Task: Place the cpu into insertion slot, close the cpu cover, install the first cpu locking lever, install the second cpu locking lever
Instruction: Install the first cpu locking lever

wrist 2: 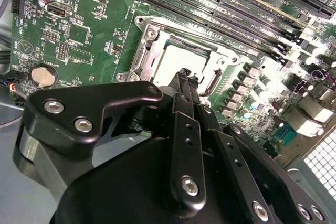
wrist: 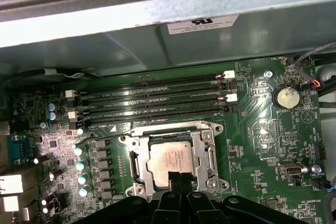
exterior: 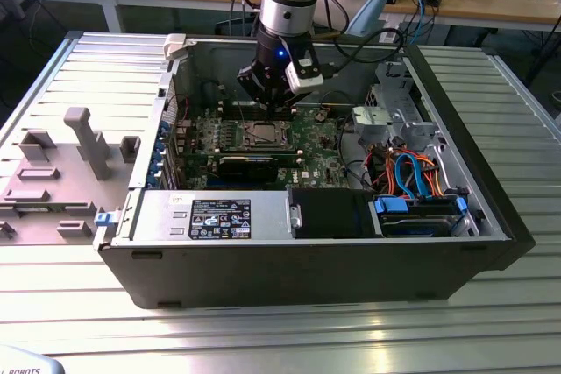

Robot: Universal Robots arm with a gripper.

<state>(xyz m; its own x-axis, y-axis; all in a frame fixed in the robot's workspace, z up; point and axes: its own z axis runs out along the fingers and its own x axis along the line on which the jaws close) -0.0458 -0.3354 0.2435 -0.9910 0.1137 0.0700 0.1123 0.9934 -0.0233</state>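
gripper (wrist: 177, 178): black fingers pressed together, holding nothing, tips over cpu edge | cpu (wrist: 170, 160): flat silvery square, seated in slot (wrist: 137, 167), centre of exterior view | cover (wrist: 207, 153): thin silver frame, down around cpu

Bright overhead light glares off the ribbed table (exterior: 351, 339); wrist views stay sharp.

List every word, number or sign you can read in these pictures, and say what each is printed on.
White object at the bottom-left corner, exterior view: "ROBOTS".
Black-and-white label on the grey metal housing, exterior view: print too small.
White sticker on the case wall, first wrist view: too small.
cpu top: faint marks, unreadable.
Circuit board lettering: "HS_OVERRIDE", first wrist view; most is too small.
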